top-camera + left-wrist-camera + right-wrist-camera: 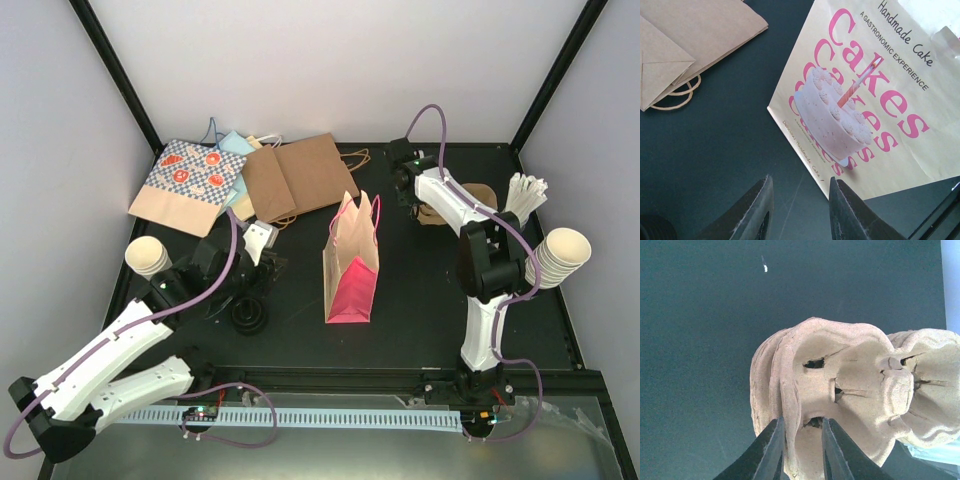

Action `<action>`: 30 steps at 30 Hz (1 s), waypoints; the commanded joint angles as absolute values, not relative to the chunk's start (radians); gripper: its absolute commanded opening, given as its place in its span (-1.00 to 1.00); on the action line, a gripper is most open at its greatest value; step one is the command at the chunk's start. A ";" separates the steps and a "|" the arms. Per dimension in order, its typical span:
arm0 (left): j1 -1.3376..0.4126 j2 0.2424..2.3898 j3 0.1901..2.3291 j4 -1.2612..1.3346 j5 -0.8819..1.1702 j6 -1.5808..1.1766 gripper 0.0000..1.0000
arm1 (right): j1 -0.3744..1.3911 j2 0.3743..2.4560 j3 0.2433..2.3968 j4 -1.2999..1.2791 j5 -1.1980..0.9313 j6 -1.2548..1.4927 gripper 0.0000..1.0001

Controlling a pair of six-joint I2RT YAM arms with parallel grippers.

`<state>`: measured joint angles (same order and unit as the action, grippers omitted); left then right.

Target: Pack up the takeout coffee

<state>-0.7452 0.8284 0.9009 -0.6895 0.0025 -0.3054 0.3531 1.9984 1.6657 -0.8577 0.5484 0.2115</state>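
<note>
Moulded-pulp cup carrier (pixel 850 370) sits at two o'clock on the black table (pixel 420 300), with the right gripper (pixel 801 422) part open around one of its walls, pulp between the fingers but not yet gripped. At nine o'clock of the upright cream-and-pink "Cakes" bag (pixel 352 270), the left gripper (pixel 801 182) hovers over the tabletop, jaws apart with nothing between them; flat kraft bags (pixel 295 175) lie at eleven o'clock. Where the lidded coffee cups are, I cannot tell from any view.
</note>
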 commanded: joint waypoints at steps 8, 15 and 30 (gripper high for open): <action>-0.739 0.842 0.946 -0.694 -0.007 -0.288 -0.32 | 0.353 2.022 1.689 -0.857 0.549 0.211 -0.50; -0.738 0.844 0.947 -0.692 -0.008 -0.284 -0.32 | 0.353 2.036 1.689 -0.856 0.538 0.213 -0.50; -0.738 0.852 0.948 -0.688 -0.006 -0.284 -0.32 | 0.353 2.044 1.692 -0.882 0.649 0.214 -0.54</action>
<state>-0.7452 0.8513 0.9012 -0.6888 0.0025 -0.2981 0.3534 2.0281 1.6657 -0.8650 0.5800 0.2111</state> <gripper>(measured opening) 0.338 0.243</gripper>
